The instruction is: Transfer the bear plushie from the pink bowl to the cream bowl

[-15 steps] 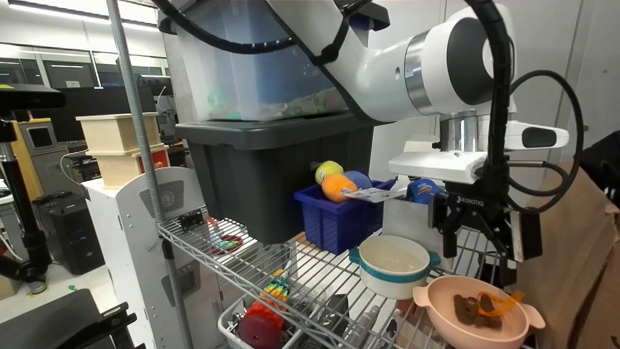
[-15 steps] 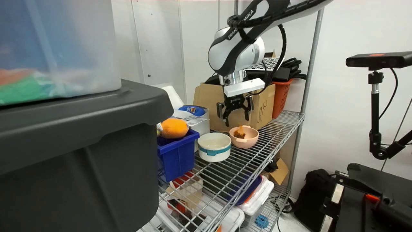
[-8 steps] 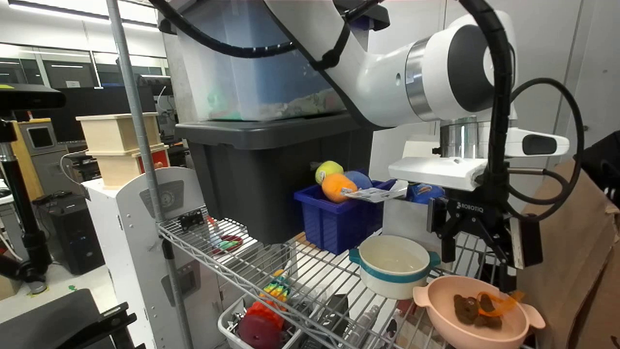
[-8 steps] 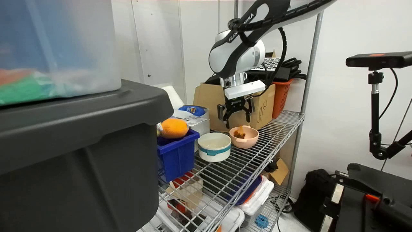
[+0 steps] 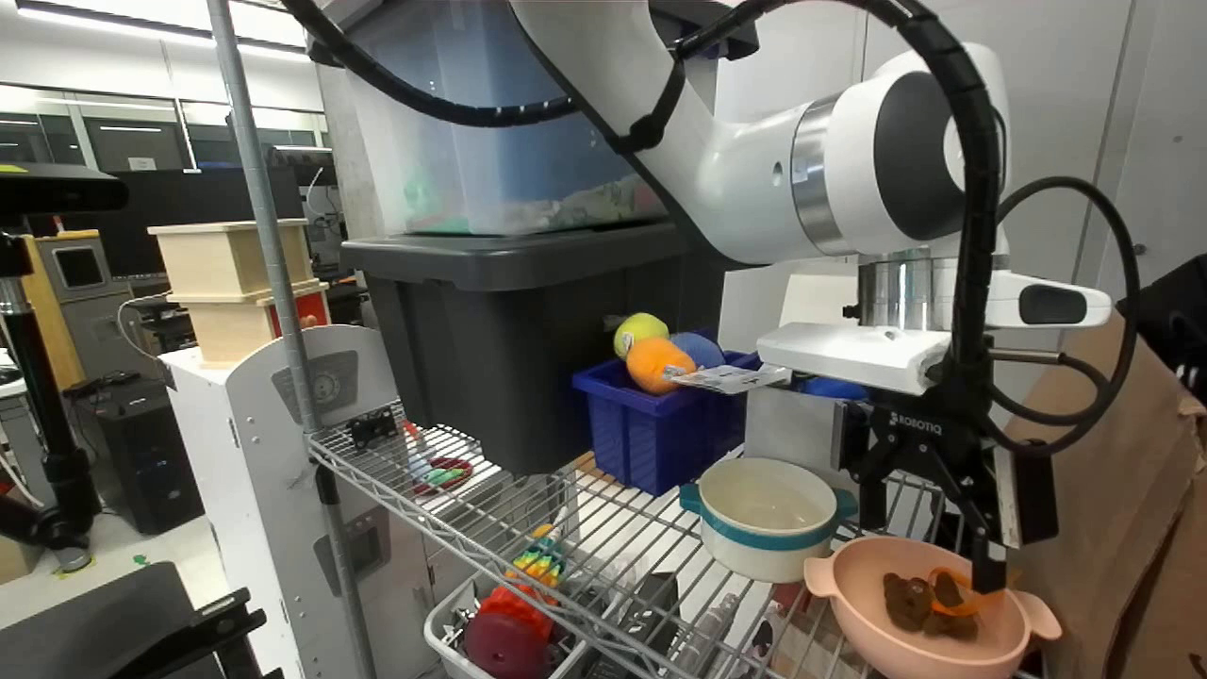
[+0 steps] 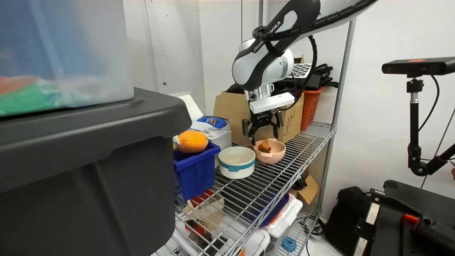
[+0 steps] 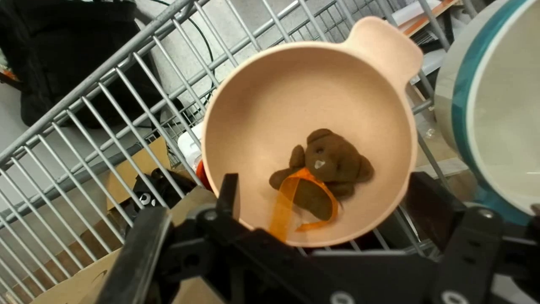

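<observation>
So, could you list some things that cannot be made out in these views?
Bear: face too small to tell in an exterior view.
Ribbon: partly hidden behind the end effector in an exterior view.
Pink bowl: bottom cut off by an exterior view's lower edge.
Cream bowl: one side cut off by the wrist view's right edge.
Blue bin: left part hidden behind the dark box in an exterior view.

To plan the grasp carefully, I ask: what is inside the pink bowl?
The bear plushie, with an orange ribbon, lies in the pink bowl. The bowl's floor directly under the bear is covered and cannot be seen.
</observation>
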